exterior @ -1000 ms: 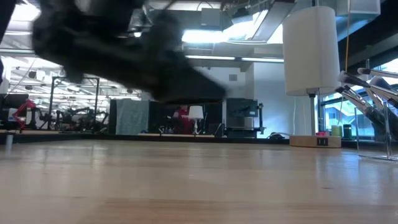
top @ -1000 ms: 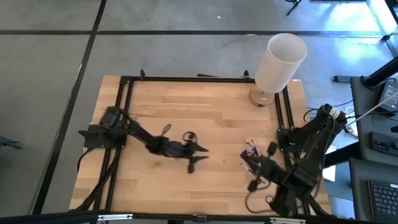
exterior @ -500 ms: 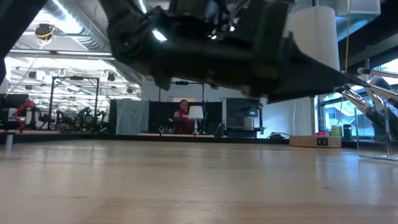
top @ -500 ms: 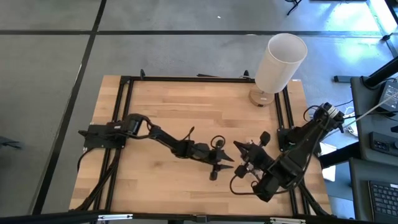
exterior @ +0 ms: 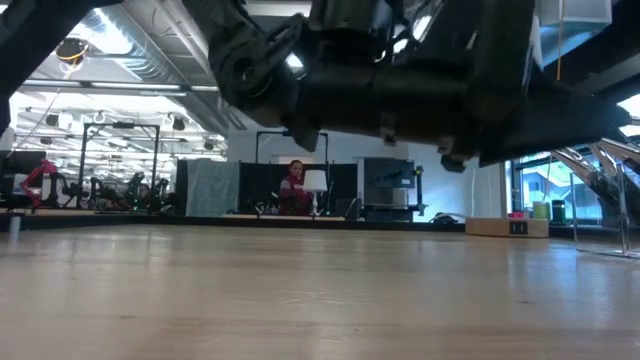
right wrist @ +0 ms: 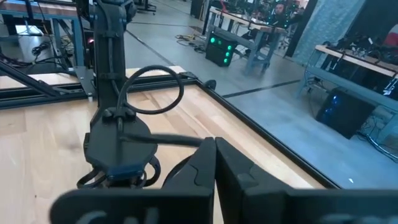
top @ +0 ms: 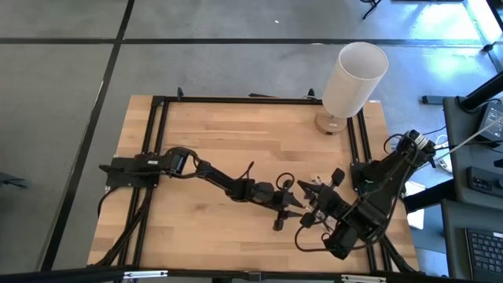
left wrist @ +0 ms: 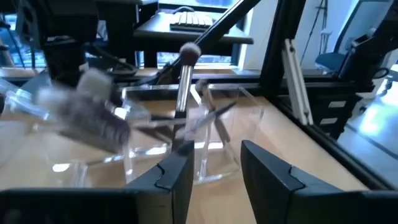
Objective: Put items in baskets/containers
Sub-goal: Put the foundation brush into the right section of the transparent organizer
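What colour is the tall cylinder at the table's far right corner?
White cylinder, on a round wooden base; clearest in the high view.

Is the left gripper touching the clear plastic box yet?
Cannot tell. In the left wrist view the left gripper is open right at the clear box, one brush standing in it, but blur hides any contact or gap.

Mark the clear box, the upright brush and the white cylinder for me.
Clear box [left wrist: 219,134]: left wrist view, front wall.
Upright brush [left wrist: 183,81]: left wrist view, pale handle below the bristles.
White cylinder [top: 355,82]: high view, side wall.
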